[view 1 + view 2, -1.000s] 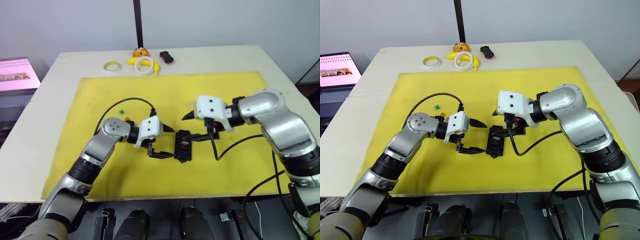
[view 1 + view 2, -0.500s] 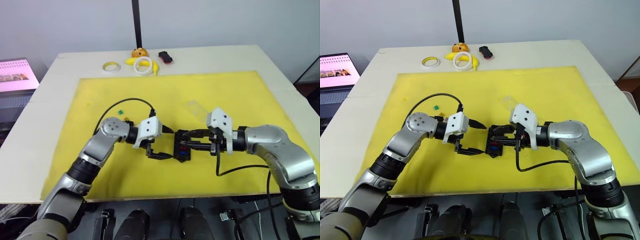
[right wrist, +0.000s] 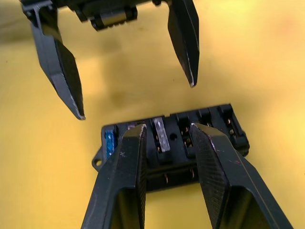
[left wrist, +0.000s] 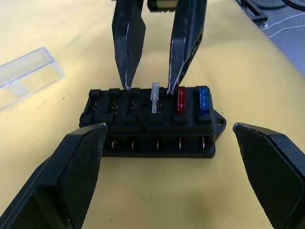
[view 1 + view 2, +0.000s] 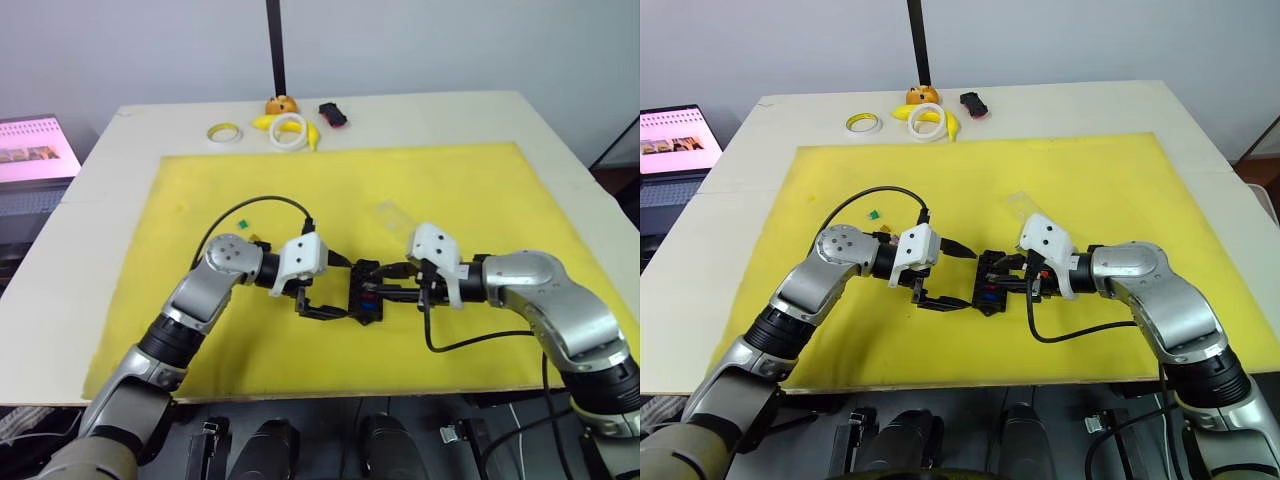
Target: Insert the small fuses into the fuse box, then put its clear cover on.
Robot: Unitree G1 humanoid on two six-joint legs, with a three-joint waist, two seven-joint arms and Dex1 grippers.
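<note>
The black fuse box lies on the yellow mat between my two grippers. In its far row stand a blue fuse, a red fuse and a taller pale grey fuse. My right gripper is narrowly open, one fingertip on each side of the grey fuse without touching it. At the box's left end, my left gripper stands wide open. The clear cover lies on the mat just behind the right gripper. A loose green fuse rests on the mat behind my left arm.
Two tape rings, a banana, an orange object and a small black-and-red object sit at the table's far edge. A laptop screen glows beyond the left edge. Black cables loop off both wrists.
My right arm has come down from above and behind the box to its right side, and its fingers now straddle the grey fuse. The clear cover is uncovered. The left gripper has barely shifted.
</note>
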